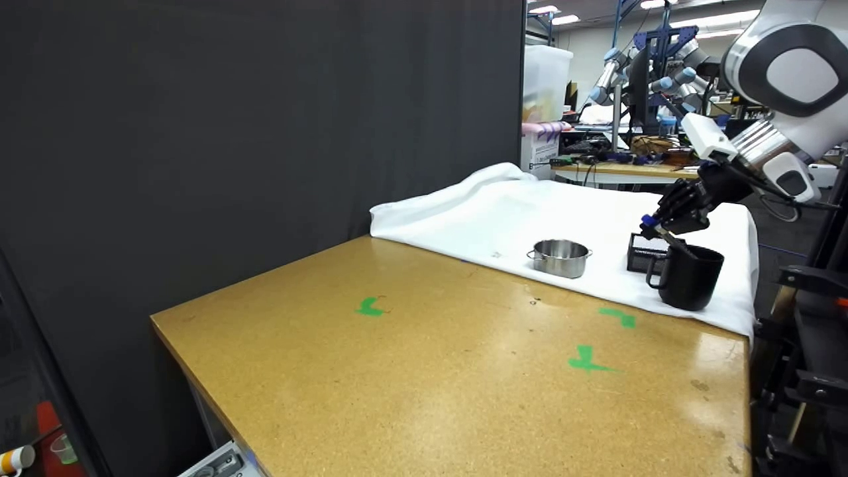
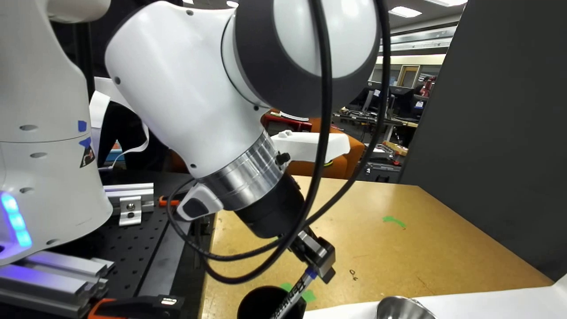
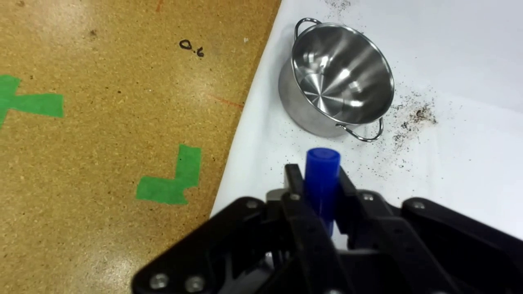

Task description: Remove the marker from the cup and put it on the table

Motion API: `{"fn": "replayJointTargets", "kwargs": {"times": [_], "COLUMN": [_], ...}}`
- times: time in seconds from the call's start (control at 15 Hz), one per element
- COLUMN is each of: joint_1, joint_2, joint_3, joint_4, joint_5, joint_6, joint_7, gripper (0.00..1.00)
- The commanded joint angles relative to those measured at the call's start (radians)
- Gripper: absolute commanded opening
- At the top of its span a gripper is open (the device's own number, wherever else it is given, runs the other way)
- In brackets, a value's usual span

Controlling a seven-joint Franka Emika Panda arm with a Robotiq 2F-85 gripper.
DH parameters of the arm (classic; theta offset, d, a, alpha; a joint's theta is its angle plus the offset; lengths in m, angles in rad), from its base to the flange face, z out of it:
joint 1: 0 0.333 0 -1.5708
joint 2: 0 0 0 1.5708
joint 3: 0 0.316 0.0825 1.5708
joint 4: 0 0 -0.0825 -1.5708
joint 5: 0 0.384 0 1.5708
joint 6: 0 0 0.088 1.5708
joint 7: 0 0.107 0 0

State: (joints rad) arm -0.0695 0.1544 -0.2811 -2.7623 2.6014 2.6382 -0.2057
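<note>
Your end effector (image 3: 321,179) grips the marker (image 2: 292,296) by its blue end, the shaft slanting down with its lower part inside the cup (image 1: 692,281). The black cup stands on a white cloth (image 1: 487,202) bordering the tan counter (image 1: 430,377). Just beside the cup in an exterior view sits a box (image 1: 640,261); your wrist view shows a steel pot (image 3: 294,98) on the same cloth.
</note>
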Motion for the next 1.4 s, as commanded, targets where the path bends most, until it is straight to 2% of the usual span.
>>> {"fn": "replayJointTargets", "kwargs": {"times": [0.0,0.4,0.53,0.67,0.8,1.07,1.33], "joint_1": [-0.01,0.005,-0.002,0.001,0.013,0.099,0.173], "joint_2": [-0.054,-0.14,-0.228,-0.266,-0.351,-0.344,-0.14], "joint_3": [0.022,0.089,0.104,0.138,0.189,0.327,0.421], "joint_4": [-0.032,-0.015,-0.045,-0.011,-0.04,-0.005,0.073], "joint_5": [-0.004,-0.007,-0.003,-0.009,-0.057,-0.19,-0.302], "joint_6": [-0.029,0.018,0.047,0.118,0.181,0.272,0.216], "joint_7": [-0.046,-0.051,-0.065,-0.053,-0.022,0.137,0.215], "gripper": [0.05,0.05,0.05,0.05,0.05,0.05,0.05]}}
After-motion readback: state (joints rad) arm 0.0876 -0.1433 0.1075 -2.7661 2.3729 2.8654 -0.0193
